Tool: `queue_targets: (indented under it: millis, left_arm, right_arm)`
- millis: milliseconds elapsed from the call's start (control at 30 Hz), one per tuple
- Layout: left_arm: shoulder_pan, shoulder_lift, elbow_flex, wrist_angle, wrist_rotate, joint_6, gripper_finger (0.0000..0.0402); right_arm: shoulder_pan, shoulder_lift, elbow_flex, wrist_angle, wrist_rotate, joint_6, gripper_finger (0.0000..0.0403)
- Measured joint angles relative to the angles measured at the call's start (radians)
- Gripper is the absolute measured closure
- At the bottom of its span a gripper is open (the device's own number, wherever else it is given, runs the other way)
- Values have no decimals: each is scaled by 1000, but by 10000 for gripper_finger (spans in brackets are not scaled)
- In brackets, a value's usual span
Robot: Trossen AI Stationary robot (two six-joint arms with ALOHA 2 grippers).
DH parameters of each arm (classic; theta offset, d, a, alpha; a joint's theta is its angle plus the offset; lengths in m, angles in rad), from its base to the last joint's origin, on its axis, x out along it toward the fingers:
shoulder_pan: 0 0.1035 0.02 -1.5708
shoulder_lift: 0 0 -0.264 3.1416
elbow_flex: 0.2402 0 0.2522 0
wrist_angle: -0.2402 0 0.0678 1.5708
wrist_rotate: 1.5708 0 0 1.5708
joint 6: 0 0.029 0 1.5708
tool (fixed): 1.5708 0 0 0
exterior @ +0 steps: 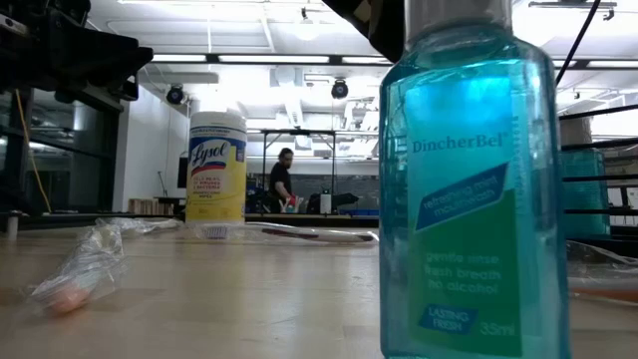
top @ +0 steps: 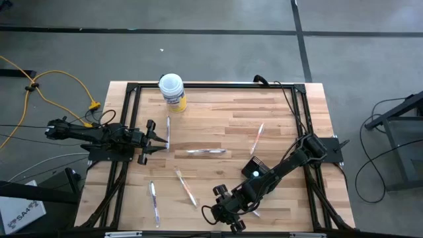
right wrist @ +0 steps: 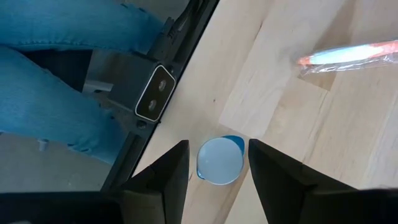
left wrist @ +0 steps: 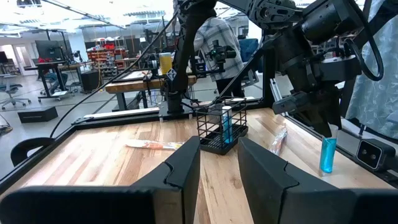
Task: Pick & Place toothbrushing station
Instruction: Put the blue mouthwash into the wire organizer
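Left gripper [top: 158, 137] sits raised at the table's [top: 218, 109] left side, pointing across the boards; fingers apart with a clear gap, nothing between them

Right gripper [top: 228, 215] reaches down near the front edge, arm stretched in from the right side; my fingers stand part open and hold nothing; in the right wrist view the round cap of the mouthwash bottle [right wrist: 219, 160] shows between the two fingers, seen from straight above; from the left wrist view the gripper's tip hangs just over that bottle's top, with no grip on it

Mouthwash bottle is blue, upright, close to the low camera [right wrist: 155, 93] at the table's front rim; it fills the low view's right half

Toothbrushing station [top: 251, 164]: a black open-grid holder, upright on the boards right of centre, beside my right forearm and well apart from both grippers; from the left wrist view it stands straight ahead of the left fingers, with something blue upright inside it

Wrapped toothbrushes lie scattered flat on the wood; one [top: 206, 151] at centre between left gripper and station, others toward the front and the right

Lysol canister [top: 172, 91], white lid and yellow label, upright at the far edge, left of centre

Person in blue jeans [right wrist: 62, 62] stands just off the table's front edge; another person [exterior: 282, 179] far back in the room
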Motion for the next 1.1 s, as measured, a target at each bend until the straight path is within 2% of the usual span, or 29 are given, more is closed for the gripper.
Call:
queue_targets:
  millis: [467,1100]
  left_arm:
    - [0,0,0,0,0,0,299]
    - [0,0,0,1,0,0,299]
  right_arm:
    - [-7,15,0,7,-24,-1,246]
    - [-8,15,0,7,-22,-8,310]
